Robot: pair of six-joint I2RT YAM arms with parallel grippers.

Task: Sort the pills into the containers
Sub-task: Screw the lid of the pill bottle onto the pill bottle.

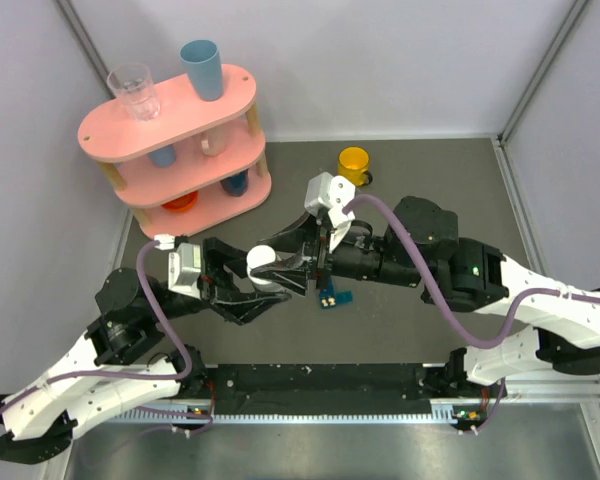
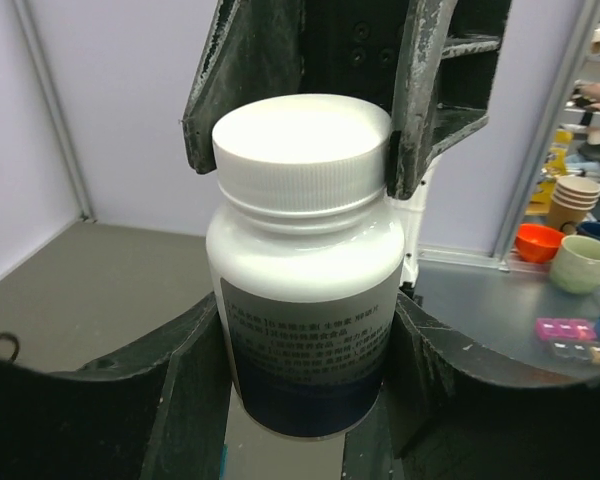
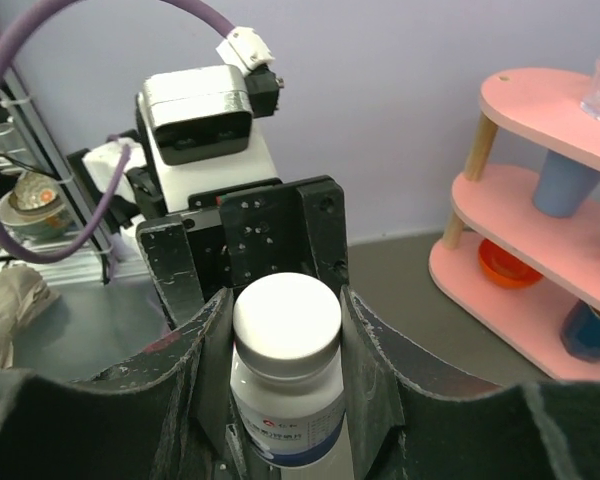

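A white capped bottle (image 1: pixel 264 266) with a grey and blue label is held above the table between both arms. My left gripper (image 2: pixel 305 400) is shut on the bottle's body (image 2: pixel 305 300), one finger on each side of the label. My right gripper (image 3: pixel 286 340) is shut on the white cap (image 3: pixel 286 315). In the left wrist view its fingers (image 2: pixel 428 100) clamp the cap (image 2: pixel 302 145) from above. The dark-teal containers (image 1: pixel 336 296) lie on the table just below and to the right of the bottle. No pills show in any view.
A pink three-tier shelf (image 1: pixel 180 130) stands at the back left, with a clear glass (image 1: pixel 135 90), a blue cup (image 1: pixel 202 68) and more cups on it. A yellow mug (image 1: pixel 354 162) stands at the back centre. Grey walls close in both sides.
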